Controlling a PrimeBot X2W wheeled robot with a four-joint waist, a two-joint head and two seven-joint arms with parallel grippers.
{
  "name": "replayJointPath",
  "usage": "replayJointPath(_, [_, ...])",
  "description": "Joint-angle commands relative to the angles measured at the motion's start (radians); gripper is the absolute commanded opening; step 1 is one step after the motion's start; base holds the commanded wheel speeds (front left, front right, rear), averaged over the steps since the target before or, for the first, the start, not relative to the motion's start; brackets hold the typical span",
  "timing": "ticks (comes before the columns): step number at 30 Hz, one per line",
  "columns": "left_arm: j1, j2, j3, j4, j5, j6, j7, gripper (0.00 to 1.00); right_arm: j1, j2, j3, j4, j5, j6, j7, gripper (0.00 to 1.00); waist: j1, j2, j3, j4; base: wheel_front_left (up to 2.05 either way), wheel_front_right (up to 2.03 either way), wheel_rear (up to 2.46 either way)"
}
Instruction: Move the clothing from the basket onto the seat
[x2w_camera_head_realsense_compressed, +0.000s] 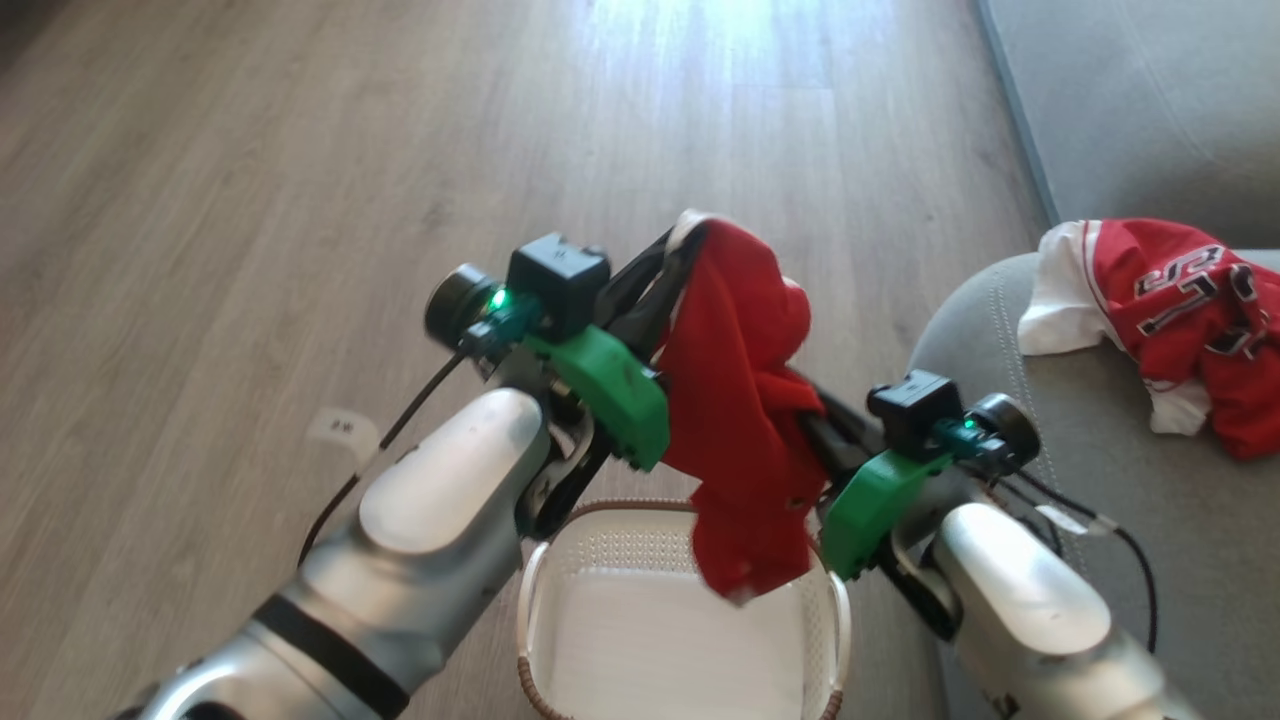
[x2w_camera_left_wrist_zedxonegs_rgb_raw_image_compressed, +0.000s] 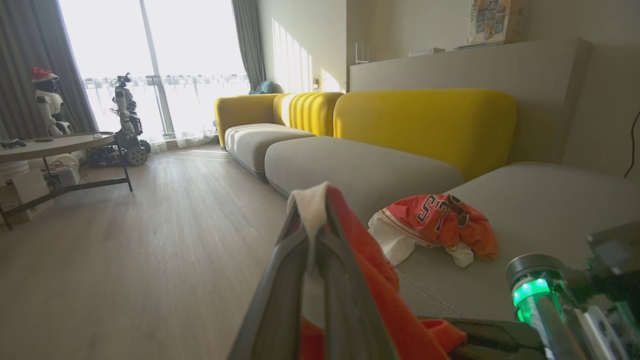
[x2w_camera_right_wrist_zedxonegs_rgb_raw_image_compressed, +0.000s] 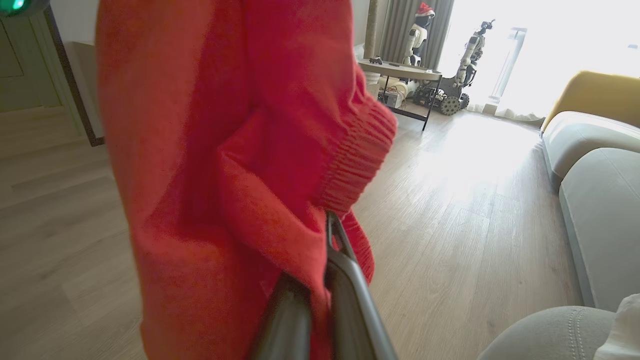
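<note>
My left claw, shut tight on the white-trimmed edge of the red shorts, holds them up above the basket. My right claw, fingers pressed together, pinches a lower fold of the same shorts on the basket's right side. The cloth hangs between the two claws, and its loose bottom end dangles over the basket's inside; whether it touches the rim I cannot tell. To the right of the basket rises the rounded, stitched edge of the grey seat, with my own right forearm lying between basket and seat. The red jersey with black-and-white numerals lies crumpled on that seat, well apart from both claws. Wooden floor stretches beyond the basket. Far past it stand yellow sofa backs, a round bench, a wheeled robot and a white robot in a red hat before a bright window.
</note>
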Motion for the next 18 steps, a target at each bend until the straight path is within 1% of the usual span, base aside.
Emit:
replayJointPath(1, [-0.021, 0.024, 0.040, -0.009, -0.011, 0.007, -0.016, 0.00, -0.037, -0.006, -0.013, -0.048, 0.007, 0.000, -0.013, 0.00, 0.0000, 0.0000, 0.005, -0.016, 0.00, 0.00, 0.00])
replayJointPath(2, [-0.013, 0.025, 0.041, 0.001, -0.014, 0.008, -0.025, 0.14, -0.035, -0.012, -0.023, -0.060, 0.003, 0.000, -0.013, 0.00, 0.0000, 0.0000, 0.007, -0.024, 0.00, 0.00, 0.00])
replayJointPath(4, [0.003, 0.025, 0.043, 0.019, -0.020, 0.008, -0.042, 0.99, -0.031, -0.021, -0.045, -0.081, -0.006, 0.000, -0.013, 0.00, 0.0000, 0.0000, 0.011, -0.039, 0.00, 0.00, 0.00])
replayJointPath(9, [0.036, 0.023, 0.046, 0.058, -0.032, 0.008, -0.081, 1.00, -0.023, -0.044, -0.114, -0.119, -0.032, 0.000, -0.013, 0.00, 0.0000, 0.0000, 0.021, -0.084, 0.00, 0.00, 0.00])
replayJointPath(14, [0.068, 0.018, 0.036, 0.095, -0.040, -0.007, -0.103, 1.00, -0.015, -0.069, -0.209, -0.140, -0.075, 0.000, -0.013, 0.00, 0.0000, 0.0000, 0.031, -0.137, 0.00, 0.00, 0.00])
replayJointPath(16, [0.081, 0.014, 0.028, 0.106, -0.042, -0.013, -0.109, 1.00, -0.013, -0.080, -0.244, -0.151, -0.091, 0.000, -0.013, 0.00, 0.0000, 0.0000, 0.034, -0.163, 0.00, 0.00, 0.00])
replayJointPath(18, [0.098, 0.009, 0.015, 0.119, -0.043, -0.021, -0.114, 1.00, -0.009, -0.099, -0.290, -0.171, -0.117, 0.000, -0.013, 0.00, 0.0000, 0.0000, 0.040, -0.206, 0.00, 0.00, 0.00])
